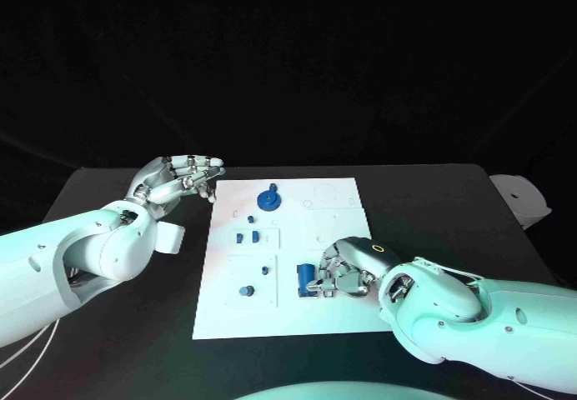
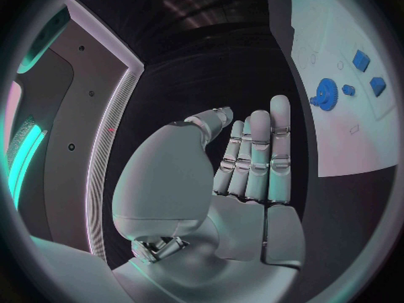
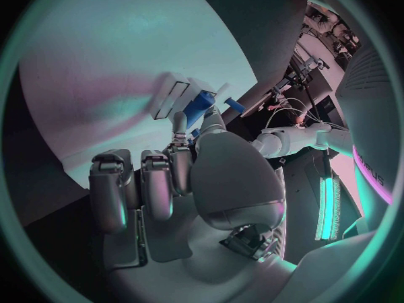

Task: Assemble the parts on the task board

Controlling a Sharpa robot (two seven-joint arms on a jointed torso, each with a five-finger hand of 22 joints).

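Matt white task board [image 1: 324,317], glossy metallic right robot hand [image 1: 343,268].

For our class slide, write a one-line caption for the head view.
Right robot hand moves above the white task board; left robot hand hovers open beside it.

head view looks down over task board [image 1: 283,258]; wrist views close behind hands, sharing board

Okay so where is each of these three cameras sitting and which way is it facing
Head view: on the robot's head, looking down at the task board; both arms, left hand, right hand.
Left wrist view: behind the left hand's flat fingers, board beyond.
Right wrist view: behind the right hand, a blue part in view.
Shared: the board.
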